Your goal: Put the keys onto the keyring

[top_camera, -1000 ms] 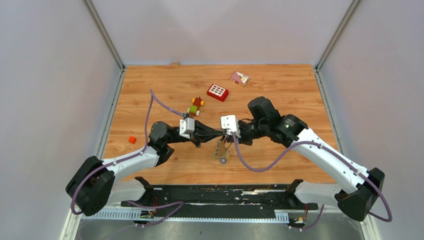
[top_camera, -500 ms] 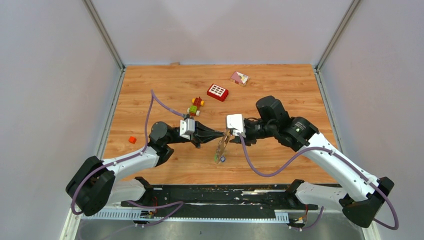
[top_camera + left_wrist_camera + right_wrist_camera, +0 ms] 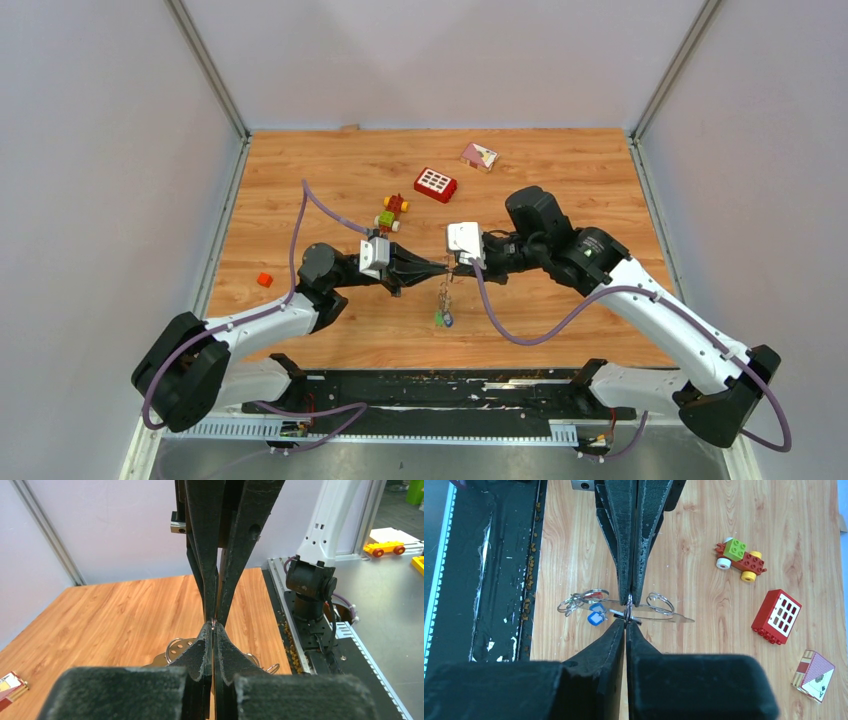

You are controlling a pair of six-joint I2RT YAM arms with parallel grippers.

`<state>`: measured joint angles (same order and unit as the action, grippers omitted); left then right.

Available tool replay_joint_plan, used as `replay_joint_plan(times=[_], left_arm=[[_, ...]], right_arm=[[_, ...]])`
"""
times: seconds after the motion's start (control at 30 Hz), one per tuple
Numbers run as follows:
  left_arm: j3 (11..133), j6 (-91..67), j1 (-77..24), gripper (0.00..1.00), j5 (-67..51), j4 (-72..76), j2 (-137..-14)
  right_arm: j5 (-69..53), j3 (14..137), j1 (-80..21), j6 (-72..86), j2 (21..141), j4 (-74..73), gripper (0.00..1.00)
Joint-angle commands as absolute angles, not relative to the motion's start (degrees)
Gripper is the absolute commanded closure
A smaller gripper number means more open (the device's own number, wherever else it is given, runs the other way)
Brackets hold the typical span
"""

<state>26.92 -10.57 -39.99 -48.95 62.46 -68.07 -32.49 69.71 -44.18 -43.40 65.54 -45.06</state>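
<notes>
My left gripper (image 3: 443, 268) and right gripper (image 3: 453, 267) meet tip to tip above the middle of the table. Both are shut on the thin grey keyring (image 3: 444, 292), which hangs below them almost edge-on. In the right wrist view the right gripper (image 3: 626, 619) pinches the wire and the keyring (image 3: 674, 618) shows as a thin grey sliver. The keys (image 3: 596, 617), with blue and red tags and small rings, hang at its left end. In the top view the keys (image 3: 441, 320) dangle near the table. In the left wrist view the left gripper (image 3: 213, 625) hides most of the metal.
A red brick with white squares (image 3: 436, 184) and a red-yellow-green block toy (image 3: 392, 213) lie behind the grippers. A pink card box (image 3: 479, 156) lies near the back. A small red cube (image 3: 264, 280) lies at the left. The black base rail (image 3: 430, 395) runs along the near edge.
My right gripper drew back to the right and then came in again to the left gripper's tips. The keyring swung from tilted and open-looking to hanging nearly edge-on. The left arm stayed put.
</notes>
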Motion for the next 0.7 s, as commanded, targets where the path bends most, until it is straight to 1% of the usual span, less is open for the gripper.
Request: replay_joint_plan(times=[0.0, 0.07, 0.53, 0.63, 0.67], left_arm=[[27.41, -10.19, -39.79, 1.0, -48.49, 66.01, -67.37], [27.4, -10.35, -39.74, 1.0, -48.29, 66.07, -67.43], [27.32, -11.55, -39.23, 1.0, -46.34, 66.82, -67.62], [27.25, -11.39, -39.12, 1.0, -46.32, 66.71, -67.72], [27.25, -11.34, -39.12, 1.0, -46.38, 66.63, -67.69]], right_arm=[[-33.96, 69.88, -44.09, -42.76, 65.18, -42.59, 0.97], [-33.93, 69.53, -44.08, -42.8, 65.05, -42.37, 1.0], [-34.39, 66.86, -44.11, -42.5, 65.6, -40.59, 1.0], [-34.71, 66.75, -44.08, -41.94, 66.09, -40.26, 0.96], [-34.67, 66.79, -44.08, -41.86, 66.17, -40.25, 0.92]])
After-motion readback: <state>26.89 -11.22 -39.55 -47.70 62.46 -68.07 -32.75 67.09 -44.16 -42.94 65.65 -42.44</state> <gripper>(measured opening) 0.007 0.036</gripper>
